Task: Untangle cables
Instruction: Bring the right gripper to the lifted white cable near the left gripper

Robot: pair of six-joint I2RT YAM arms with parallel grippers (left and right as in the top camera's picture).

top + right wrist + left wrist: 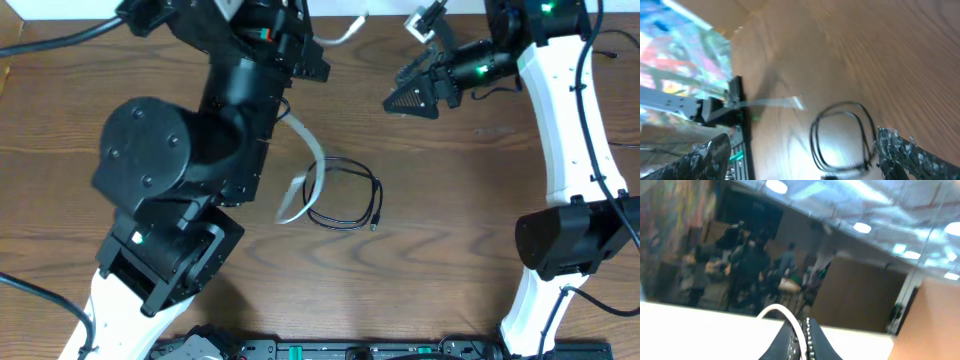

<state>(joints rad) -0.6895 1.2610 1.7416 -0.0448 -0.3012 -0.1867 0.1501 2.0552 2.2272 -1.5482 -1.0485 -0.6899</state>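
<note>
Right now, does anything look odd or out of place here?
The white cable is odd: part of it is pinched in the left gripper, lifted and tipped toward the room, while the rest trails down beside the coiled black cable. Nothing looks damaged.

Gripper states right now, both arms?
Left gripper: closed on the white cable.
Right gripper: open, holding nothing.
</note>
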